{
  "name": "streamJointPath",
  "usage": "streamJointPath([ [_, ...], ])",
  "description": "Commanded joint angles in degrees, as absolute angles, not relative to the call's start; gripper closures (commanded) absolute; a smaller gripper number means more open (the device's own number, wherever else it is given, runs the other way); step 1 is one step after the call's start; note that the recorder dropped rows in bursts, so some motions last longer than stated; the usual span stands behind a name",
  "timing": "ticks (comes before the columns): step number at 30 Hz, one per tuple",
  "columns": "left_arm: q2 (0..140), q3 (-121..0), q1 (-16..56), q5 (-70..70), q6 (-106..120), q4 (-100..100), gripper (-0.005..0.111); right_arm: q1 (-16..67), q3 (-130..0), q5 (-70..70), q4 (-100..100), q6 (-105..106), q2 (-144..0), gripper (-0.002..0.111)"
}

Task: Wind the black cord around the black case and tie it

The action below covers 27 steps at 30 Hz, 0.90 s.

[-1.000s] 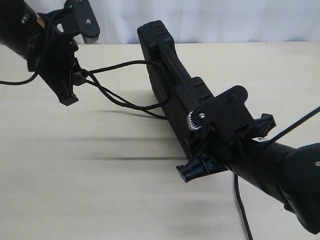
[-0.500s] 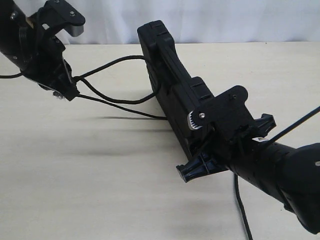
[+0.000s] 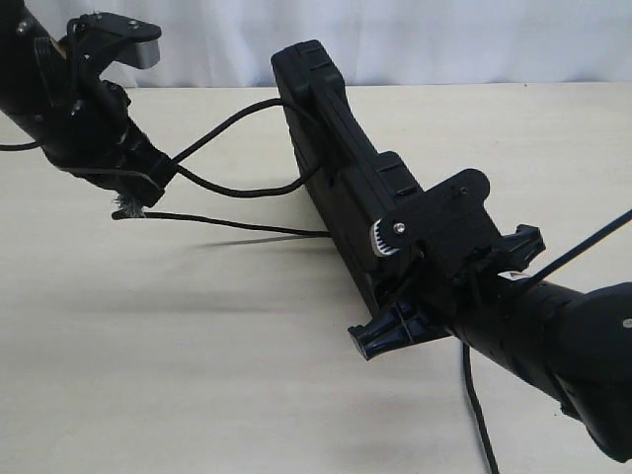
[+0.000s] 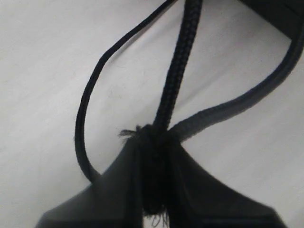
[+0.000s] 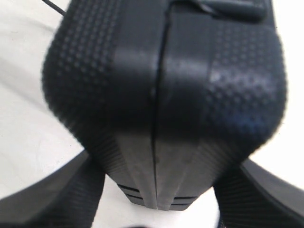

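The black case [image 3: 331, 148] stands on its long edge, running from the back middle toward the front right. My right gripper [image 3: 390, 269] is shut on its near end. The right wrist view shows the case [image 5: 161, 85] wedged between the two fingers [image 5: 71, 199]. My left gripper [image 3: 146, 183] hovers at the back left, shut on the black cord [image 3: 247, 192] close to its frayed knot [image 3: 126, 205]. From there three strands run to the case: one arches up, one sags, one is nearly straight. In the left wrist view the cord [image 4: 183, 61] comes out of the shut left gripper [image 4: 154, 161].
The beige table [image 3: 197, 346] spreads out in front and to the left of the case. A smooth black robot cable [image 3: 476, 405] trails off the right arm toward the front edge. A white backdrop closes the far side.
My left gripper has turned and shifted slightly, drawing the cord along. The lowest strand is now pulled nearly straight and the frayed knot hangs below the fingers. The case and right arm have not moved.
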<state>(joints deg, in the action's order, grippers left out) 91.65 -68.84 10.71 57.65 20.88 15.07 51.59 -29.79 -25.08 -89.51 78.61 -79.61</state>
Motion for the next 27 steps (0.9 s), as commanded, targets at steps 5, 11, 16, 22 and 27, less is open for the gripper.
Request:
streamJointPath([
  [5, 95.65, -69.36, 10.59, 58.48, 16.82, 23.34, 0.107, 51.47, -28.87, -23.87, -91.53, 77.82, -80.93, 0.104],
  [11, 96.57, -69.36, 10.59, 60.01, 17.77, 25.29, 0.107, 51.47, -28.87, -23.87, -91.53, 77.06, -80.93, 0.104],
  [16, 96.57, -69.36, 10.71, 62.98, 21.43, 32.04, 0.107, 51.47, -28.87, -23.87, -91.53, 77.06, -80.93, 0.104],
  [22, 96.57, -69.36, 10.71, 62.15, 24.60, 37.63, 0.107, 51.47, -28.87, -23.87, -91.53, 77.06, -80.93, 0.104],
  [27, 96.57, -69.36, 11.11, 57.01, 28.82, 43.00, 0.107, 51.47, -28.87, -23.87, -91.53, 77.06, -80.93, 0.104],
])
